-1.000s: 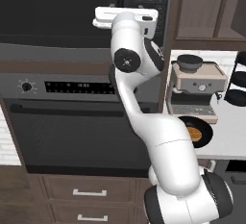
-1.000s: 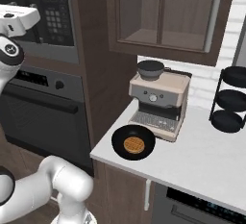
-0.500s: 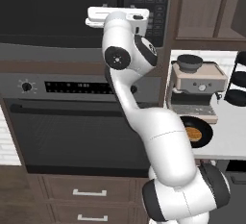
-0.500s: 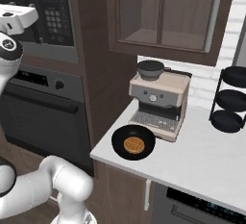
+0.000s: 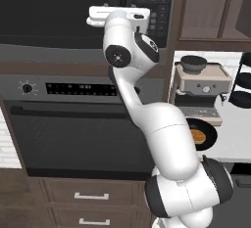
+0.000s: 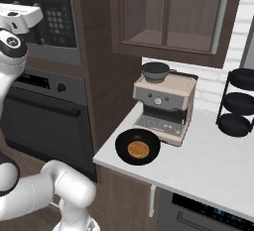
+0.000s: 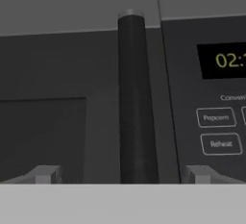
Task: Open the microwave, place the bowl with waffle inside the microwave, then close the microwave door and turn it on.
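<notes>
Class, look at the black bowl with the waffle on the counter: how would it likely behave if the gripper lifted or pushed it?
The bowl looks shallow and wide, so it probably sits stable and would slide rather than tip when pushed. The waffle lies loose inside, so tilting the bowl might let it shift. The bowl's thin rim may be the only place to pinch it.

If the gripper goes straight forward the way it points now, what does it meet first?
Most likely the vertical dark handle of the microwave door: it stands between the two fingertips of the gripper. How much gap remains is unclear.
</notes>
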Robot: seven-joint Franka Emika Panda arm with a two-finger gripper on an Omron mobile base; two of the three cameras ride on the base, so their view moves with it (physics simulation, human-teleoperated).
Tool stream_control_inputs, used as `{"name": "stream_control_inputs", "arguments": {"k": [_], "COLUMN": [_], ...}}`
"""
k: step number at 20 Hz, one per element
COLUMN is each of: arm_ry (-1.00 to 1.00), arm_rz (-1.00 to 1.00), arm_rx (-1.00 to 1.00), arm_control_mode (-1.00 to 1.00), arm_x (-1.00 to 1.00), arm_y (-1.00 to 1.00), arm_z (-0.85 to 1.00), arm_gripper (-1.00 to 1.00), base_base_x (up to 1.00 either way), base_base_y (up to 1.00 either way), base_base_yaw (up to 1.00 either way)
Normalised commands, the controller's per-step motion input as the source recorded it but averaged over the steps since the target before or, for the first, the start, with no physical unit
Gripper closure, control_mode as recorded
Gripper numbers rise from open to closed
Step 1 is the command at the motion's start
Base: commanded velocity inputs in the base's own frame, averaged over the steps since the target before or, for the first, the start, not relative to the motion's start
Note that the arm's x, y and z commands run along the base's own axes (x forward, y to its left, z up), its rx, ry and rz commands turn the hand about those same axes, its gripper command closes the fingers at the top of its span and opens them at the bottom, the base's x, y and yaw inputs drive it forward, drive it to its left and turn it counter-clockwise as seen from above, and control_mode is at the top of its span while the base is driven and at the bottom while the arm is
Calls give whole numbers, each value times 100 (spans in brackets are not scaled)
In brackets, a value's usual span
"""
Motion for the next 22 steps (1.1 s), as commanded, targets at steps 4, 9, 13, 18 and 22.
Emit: {"name": "stream_control_inputs", "arguments": {"k": [4, 9, 13, 18, 22], "arm_ry": [0, 0, 0, 1, 7], "arm_rz": [2, 3, 3, 10, 19], "arm_rx": [0, 0, 0, 0, 0], "arm_control_mode": [-100, -100, -100, -100, -100], "arm_x": [26, 29, 12, -7, -59], "arm_y": [0, 0, 0, 19, 74], "arm_z": [-3, -14, -9, -2, -3], "arm_gripper": [-100, -100, 100, 100, 100], "base_base_x": [0, 0, 0, 0, 0], "base_base_y": [0, 0, 0, 0, 0], "base_base_yaw": [0, 0, 0, 0, 0]}}
